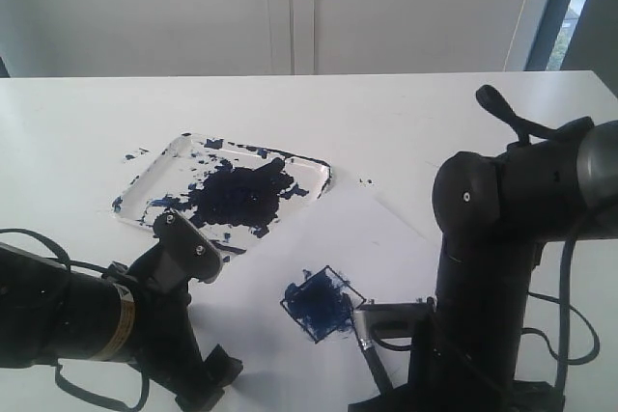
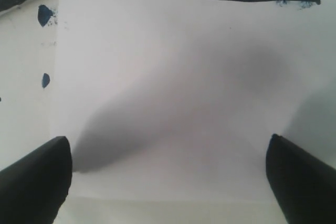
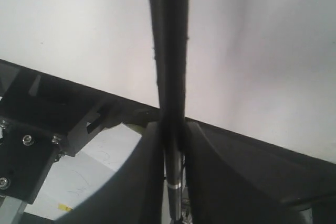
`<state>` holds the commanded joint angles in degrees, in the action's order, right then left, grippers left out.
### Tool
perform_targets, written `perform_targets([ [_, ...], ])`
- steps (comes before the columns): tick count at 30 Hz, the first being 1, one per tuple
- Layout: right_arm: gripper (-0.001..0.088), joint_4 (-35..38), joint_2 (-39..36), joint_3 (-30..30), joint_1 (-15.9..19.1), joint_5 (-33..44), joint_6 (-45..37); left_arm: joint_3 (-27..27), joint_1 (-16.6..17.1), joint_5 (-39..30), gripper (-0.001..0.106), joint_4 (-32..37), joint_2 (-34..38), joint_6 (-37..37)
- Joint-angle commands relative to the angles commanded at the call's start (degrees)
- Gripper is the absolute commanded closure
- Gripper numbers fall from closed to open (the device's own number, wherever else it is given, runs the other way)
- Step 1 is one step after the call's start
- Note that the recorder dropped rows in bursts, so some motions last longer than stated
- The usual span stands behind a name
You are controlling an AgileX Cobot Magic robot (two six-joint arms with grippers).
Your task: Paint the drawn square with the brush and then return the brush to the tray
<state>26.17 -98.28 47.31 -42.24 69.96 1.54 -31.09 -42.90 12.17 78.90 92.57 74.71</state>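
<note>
White table, plain white wall behind, window strip in the upper right of the exterior frame.

Step in hand: painting, by the look of it. The right gripper is closed to a narrow gap on the brush, shaft pinched between both fingers. In the exterior view the brush's metal end sits just beside the right corner of the square, lower centre of frame. Can't tell if the bristles touch the paper.

The square is mostly smeared dark blue, with some white patches showing inside the outline. My read is that the fill is nearly done.

Next move: either 1 or 2 more strokes over the bare patches, or lift clear and carry the brush up and left to the tray, upper left of centre. That needs a clean lift so the wet tip doesn't drag outside the outline.

The left gripper is wide open, holding nothing, over bare paper near the square. Its arm is at lower left.

Count: 1 tray, 1 brush, 1 square, 1 paper sheet, 2 grippers.
</note>
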Motion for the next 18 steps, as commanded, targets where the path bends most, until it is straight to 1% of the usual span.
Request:
perform_targets([
  [3,0.0868,0.8,0.0,0.1,0.0,-0.7,-0.1,0.0,0.0,0.0,0.0,0.0,0.0,0.0],
  [8,0.0868,5.7,-2.2,0.1,0.0,-2.8,-2.9,0.0,0.0,0.1,0.0,0.0,0.0,0.0],
  [18,0.0868,6.2,-3.5,6.1,0.0,-3.4,-3.4,0.0,0.0,0.1,0.0,0.0,0.0,0.0],
])
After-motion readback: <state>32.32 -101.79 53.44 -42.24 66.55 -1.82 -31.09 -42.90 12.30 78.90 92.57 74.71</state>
